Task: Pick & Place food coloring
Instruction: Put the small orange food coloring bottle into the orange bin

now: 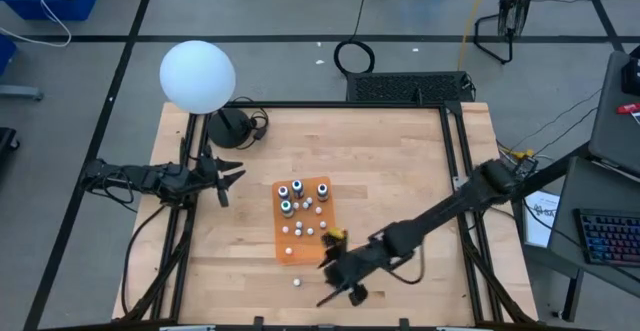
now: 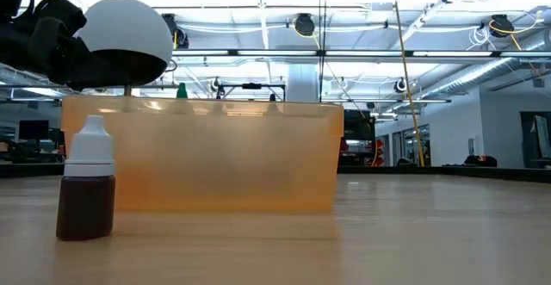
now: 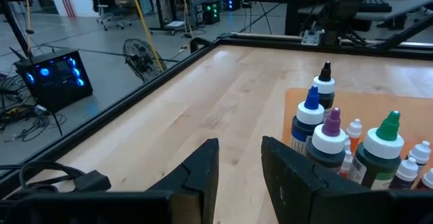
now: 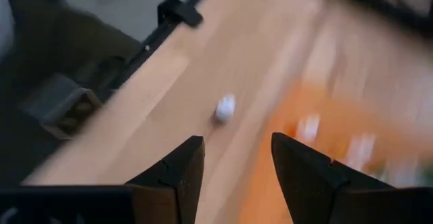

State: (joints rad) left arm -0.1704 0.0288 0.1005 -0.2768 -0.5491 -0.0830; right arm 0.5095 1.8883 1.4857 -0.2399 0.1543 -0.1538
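Observation:
An orange tray [image 1: 322,185] at the table's middle holds several food coloring bottles: blue-topped [image 3: 311,99], purple-topped [image 3: 331,121], green-topped [image 3: 389,126] and black-topped [image 3: 326,74]. One small white-capped brown bottle [image 2: 86,190] stands alone on the wood near the front edge [image 1: 297,282], upright on its base. My right gripper [image 1: 328,277] hovers open just right of it, by the tray's near right corner, with nothing between its fingers [image 4: 233,160]. My left gripper [image 1: 228,179] waits left of the tray, its fingers [image 3: 240,163] a little apart and empty.
A large white globe [image 1: 197,75] on a stand with a dark base [image 1: 228,127] sits at the far left corner. Black frame rails [image 1: 455,161] border the table. Bare wood [image 1: 400,181] lies to the right of the tray.

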